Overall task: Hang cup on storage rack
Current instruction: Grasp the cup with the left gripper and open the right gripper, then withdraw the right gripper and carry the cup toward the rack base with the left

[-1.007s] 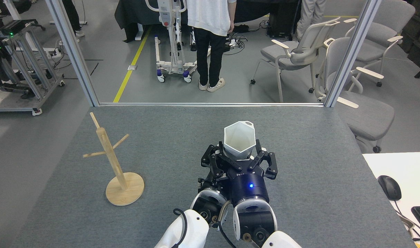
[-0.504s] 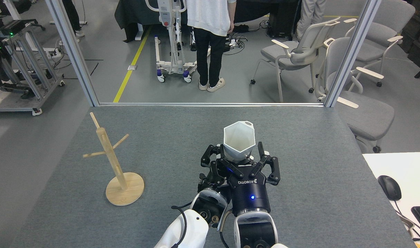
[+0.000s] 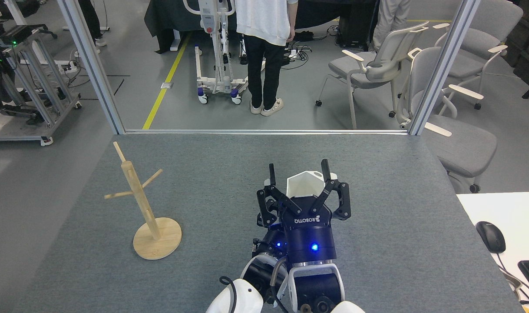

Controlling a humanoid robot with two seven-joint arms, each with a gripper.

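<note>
The white faceted cup (image 3: pixel 304 184) is at mid-table, with only its rim and upper inside showing behind my right gripper (image 3: pixel 297 166). That gripper stands open, one black finger on each side of the cup's rim. My left gripper (image 3: pixel 271 243) sits low beneath and behind the right one, mostly covered, with a blue light showing. Whether it holds the cup's base is hidden. The wooden storage rack (image 3: pixel 137 191) stands on its round base at the table's left, well apart from the cup, with bare pegs.
The grey table (image 3: pixel 399 243) ends at a metal frame along the back. Beyond it are a standing person (image 3: pixel 264 52), a wheeled stand and grey chairs (image 3: pixel 447 130). A white desk with a mouse (image 3: pixel 490 237) adjoins on the right.
The cup has dropped lower and sits deeper behind the right gripper. The right gripper has risen and moved forward, so its open fingers now flank the cup's rim. The rack has not moved.
</note>
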